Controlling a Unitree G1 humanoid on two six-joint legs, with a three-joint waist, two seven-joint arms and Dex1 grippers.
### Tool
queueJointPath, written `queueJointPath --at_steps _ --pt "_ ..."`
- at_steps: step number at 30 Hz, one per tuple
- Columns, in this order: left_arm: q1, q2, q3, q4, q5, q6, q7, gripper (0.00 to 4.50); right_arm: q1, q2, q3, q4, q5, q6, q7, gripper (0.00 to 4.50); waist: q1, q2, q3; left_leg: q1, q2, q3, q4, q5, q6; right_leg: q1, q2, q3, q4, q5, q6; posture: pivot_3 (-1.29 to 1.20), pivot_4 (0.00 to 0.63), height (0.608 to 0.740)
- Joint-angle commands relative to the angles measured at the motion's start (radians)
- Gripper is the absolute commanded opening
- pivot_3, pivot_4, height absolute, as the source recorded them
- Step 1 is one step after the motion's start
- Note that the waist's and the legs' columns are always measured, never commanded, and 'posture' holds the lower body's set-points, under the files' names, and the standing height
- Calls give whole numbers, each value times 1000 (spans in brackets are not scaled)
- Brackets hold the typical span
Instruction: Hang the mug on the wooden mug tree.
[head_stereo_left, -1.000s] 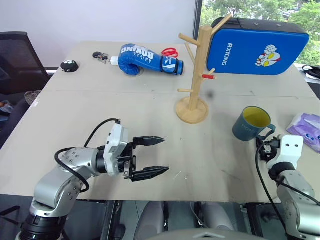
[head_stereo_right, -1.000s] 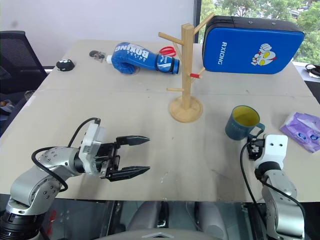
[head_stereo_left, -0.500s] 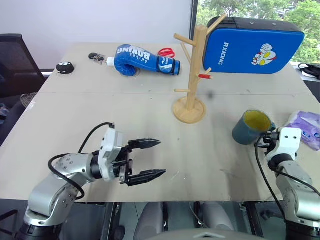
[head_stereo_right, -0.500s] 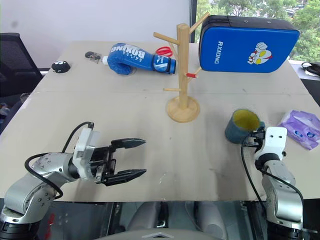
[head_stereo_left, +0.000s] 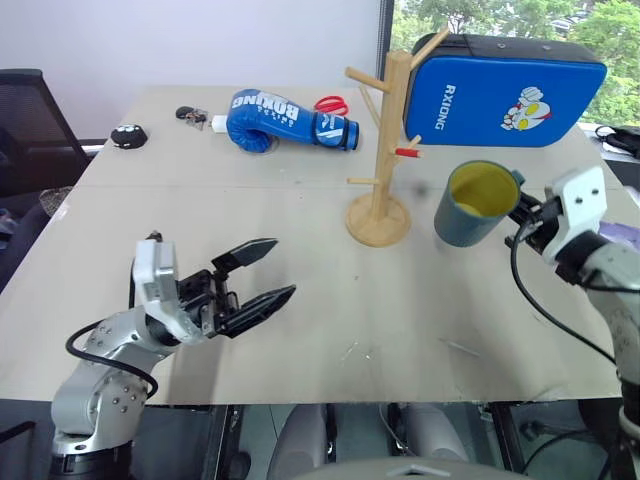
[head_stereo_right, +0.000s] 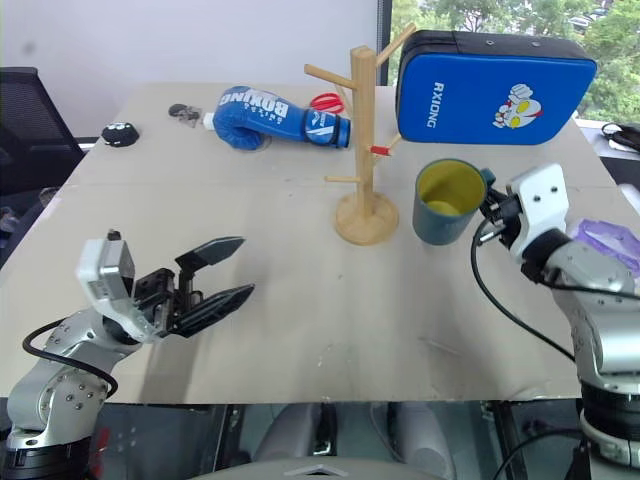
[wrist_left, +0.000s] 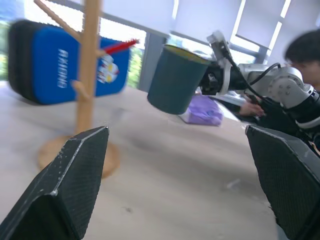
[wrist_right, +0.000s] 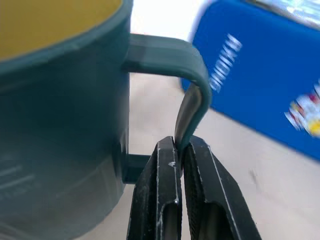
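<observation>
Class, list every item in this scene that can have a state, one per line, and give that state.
mug: lifted off the table, tilted, held by its handle
right gripper: shut on the mug's handle
left gripper: open, empty
wooden mug tree: upright on the table, pegs bare except for a small red item on one
scissors: lying closed behind the boxing glove

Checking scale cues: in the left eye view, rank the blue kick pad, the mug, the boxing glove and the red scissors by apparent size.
1. blue kick pad
2. boxing glove; the mug looks similar in area, but it is lifted nearer the camera, so unsure
3. red scissors
</observation>
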Motion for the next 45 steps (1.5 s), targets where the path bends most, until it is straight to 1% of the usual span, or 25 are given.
queueJointPath --at_steps 1,6,9,14,18,21,22,23,24,25,30,33,35,36,37,39,41,45 --pt "13 1 49 -2 -38 -20 -19 4500 -98 -44 33 -23 33 42 52 48 0 0 0 -1 0 0 0 0 0 -1 0 0 0 0 0 0 150 740" --pt "50 -12 77 -11 -40 -33 -13 4500 -240 -96 109 -22 75 115 136 48 3 -2 0 -3 0 1 0 -1 1 -2 -1 0 -1 0 0 0 150 740" --pt "69 -20 87 -25 -41 -38 0 4500 -311 -109 150 -4 74 145 157 48 -3 -1 1 -3 0 2 0 -1 1 -3 -2 1 -1 0 0 0 150 740" --pt "81 -24 90 -41 -49 -35 18 4500 -422 -89 256 84 -13 142 132 48 -5 -2 1 -2 0 3 0 -1 1 -4 -2 1 0 0 0 0 150 740" --pt "83 -23 92 -49 -61 -28 34 4500 -506 -21 328 192 -57 158 114 48 -5 -2 1 -2 0 3 0 0 1 -4 -2 2 0 0 0 0 150 740" --pt "85 -23 90 -60 -66 -23 42 4500 -517 -3 379 272 -121 118 115 849 -4 -2 1 -3 0 4 0 0 1 -4 -2 2 0 0 0 0 150 740" --pt "85 -20 88 -68 -70 -19 46 4500 -511 -7 379 274 -134 111 112 1219 -1 -2 1 -3 0 4 0 0 1 -4 -2 2 0 0 0 0 150 740" --pt "83 -16 86 -76 -74 -12 54 4500 -501 -12 370 264 -138 102 114 1856 0 -2 1 -4 0 3 0 0 1 -4 -2 1 0 0 0 0 150 740" --pt "82 -12 83 -86 -81 0 66 4500 -484 -16 338 233 -113 113 125 2185 1 -2 1 -5 0 3 0 0 1 -5 -3 1 0 0 0 0 150 740" --pt "80 -7 78 -95 -86 13 78 4500 -465 -22 304 201 -87 128 137 2647 2 -2 1 -5 0 3 0 0 0 -5 -3 1 0 0 0 0 150 740" --pt "74 8 18 -142 -59 67 148 4500 -304 -76 138 33 36 106 221 2647 4 -2 1 -6 0 2 -1 -1 1 -5 -3 0 -1 2 4 0 150 740" --pt "79 26 -22 -149 7 83 189 4500 -139 -118 10 -78 96 102 256 2647 3 -3 1 -5 0 2 -1 -1 1 -5 -3 0 -1 2 4 0 150 740" --pt "88 45 -38 -135 51 83 195 4500 23 -120 -112 -145 153 111 275 2647 5 -3 1 -4 0 1 -1 -1 1 -4 -3 -1 -1 2 4 0 150 740" --pt "92 53 -42 -128 64 82 194 4500 94 -121 -146 -172 168 114 280 3273 4 -3 1 -4 0 0 -1 -1 1 -3 -2 -1 -1 1 2 0 150 740" --pt "95 60 -46 -122 80 78 191 4500 185 -118 -175 -204 176 104 292 3561 1 -2 1 -3 0 1 -1 -1 1 -3 -2 -1 -1 1 1 0 150 740" --pt "103 72 -53 -111 110 76 191 4500 350 -91 -218 -251 165 73 289 4409 4 -3 1 -3 0 1 -1 -1 1 -3 -2 0 -1 0 1 0 150 740" --pt "113 89 -57 -105 132 82 188 4500 489 -49 -257 -278 137 25 262 4464 2 -3 1 -1 0 0 -1 -1 1 -1 -1 0 -1 0 1 0 150 740" --pt "127 122 -65 -85 158 88 159 4500 644 34 -275 -298 97 -58 207 4464 -6 -3 1 1 1 3 1 -1 1 0 -1 2 0 -2 4 0 150 740"
